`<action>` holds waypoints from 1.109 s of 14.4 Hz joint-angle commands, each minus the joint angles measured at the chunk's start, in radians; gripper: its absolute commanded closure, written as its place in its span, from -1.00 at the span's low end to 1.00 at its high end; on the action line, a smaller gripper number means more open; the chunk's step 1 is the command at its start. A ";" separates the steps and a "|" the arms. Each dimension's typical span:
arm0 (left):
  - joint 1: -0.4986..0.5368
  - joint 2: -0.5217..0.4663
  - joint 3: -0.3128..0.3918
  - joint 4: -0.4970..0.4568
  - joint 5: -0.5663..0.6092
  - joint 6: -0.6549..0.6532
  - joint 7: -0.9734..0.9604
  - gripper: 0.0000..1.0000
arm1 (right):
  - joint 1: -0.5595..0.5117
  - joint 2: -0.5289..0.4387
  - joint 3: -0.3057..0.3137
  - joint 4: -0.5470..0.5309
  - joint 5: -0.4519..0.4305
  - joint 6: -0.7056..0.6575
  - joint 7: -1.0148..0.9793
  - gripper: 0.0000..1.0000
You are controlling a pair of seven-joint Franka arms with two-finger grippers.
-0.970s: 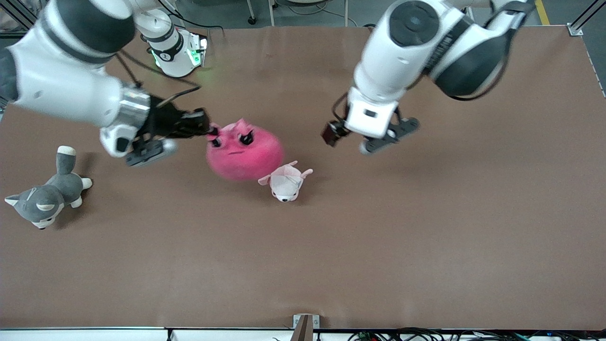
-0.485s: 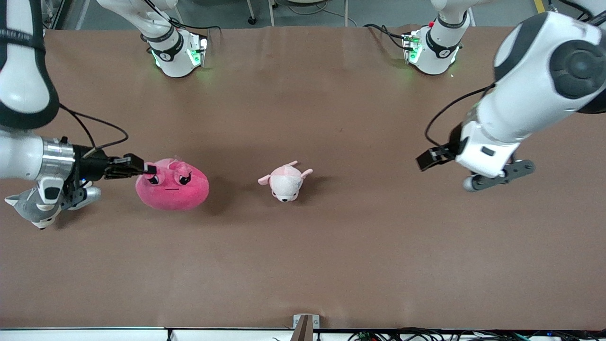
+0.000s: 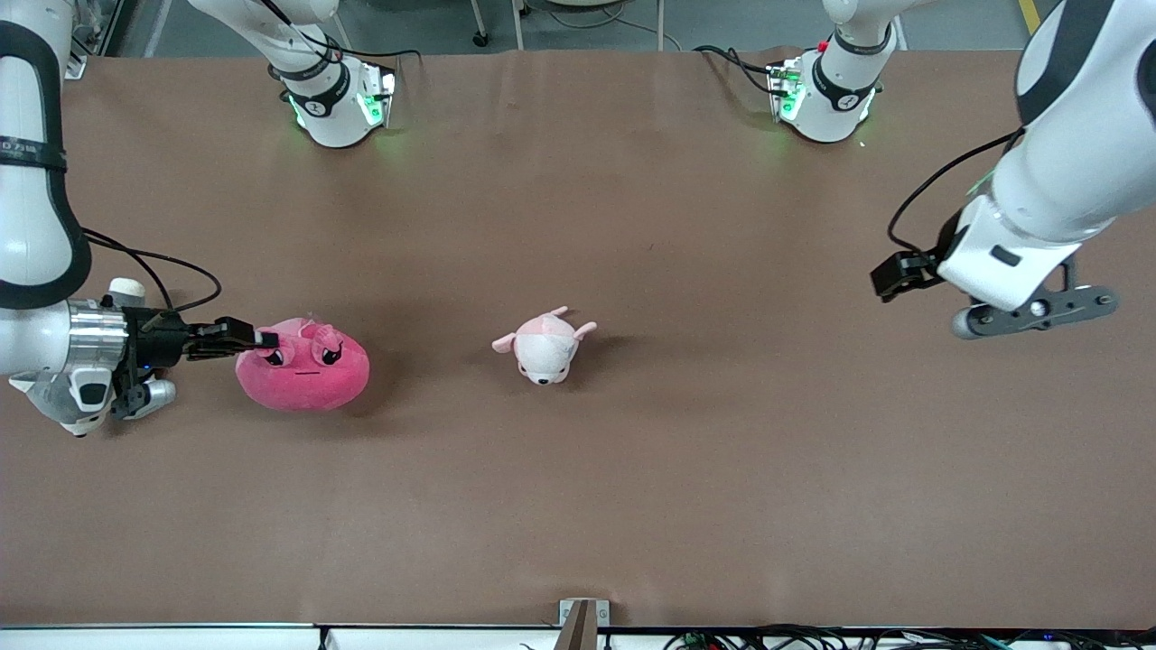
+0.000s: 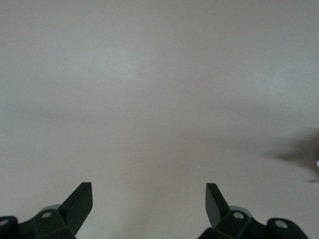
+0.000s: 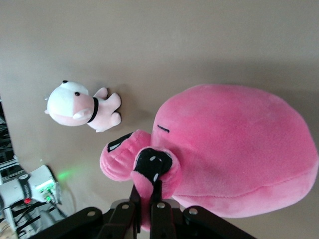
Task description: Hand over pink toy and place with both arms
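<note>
The pink toy (image 3: 302, 366) is a round hot-pink plush with black angry eyes, held well above the table toward the right arm's end. My right gripper (image 3: 264, 340) is shut on an ear flap beside one eye. The right wrist view shows its fingers (image 5: 157, 191) pinching the flap, with the pink toy (image 5: 234, 144) bulging past them. My left gripper (image 4: 149, 185) is open and empty over bare table. The left arm's hand (image 3: 998, 271) hangs over the left arm's end of the table, well away from the toy.
A small pale pink-and-white plush (image 3: 544, 346) lies mid-table and shows in the right wrist view (image 5: 82, 109). A grey-and-white plush dog (image 3: 41, 397) lies under the right arm's wrist, mostly hidden. The arm bases (image 3: 334, 99) stand at the table's top edge.
My right gripper has carried the pink toy from beside the small plush toward the right arm's end and lower. The left arm has drawn back toward its own end.
</note>
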 commanded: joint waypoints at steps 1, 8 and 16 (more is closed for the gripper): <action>-0.175 -0.086 0.273 -0.018 -0.067 -0.011 0.107 -1.00 | -0.024 0.019 0.019 0.005 0.031 -0.024 -0.002 0.96; -0.345 -0.241 0.620 -0.169 -0.259 -0.004 0.321 -1.00 | -0.061 0.106 0.021 0.008 0.076 -0.038 -0.010 0.96; -0.362 -0.315 0.626 -0.276 -0.261 0.047 0.362 -1.00 | -0.062 0.134 0.021 0.008 0.085 -0.059 -0.004 0.96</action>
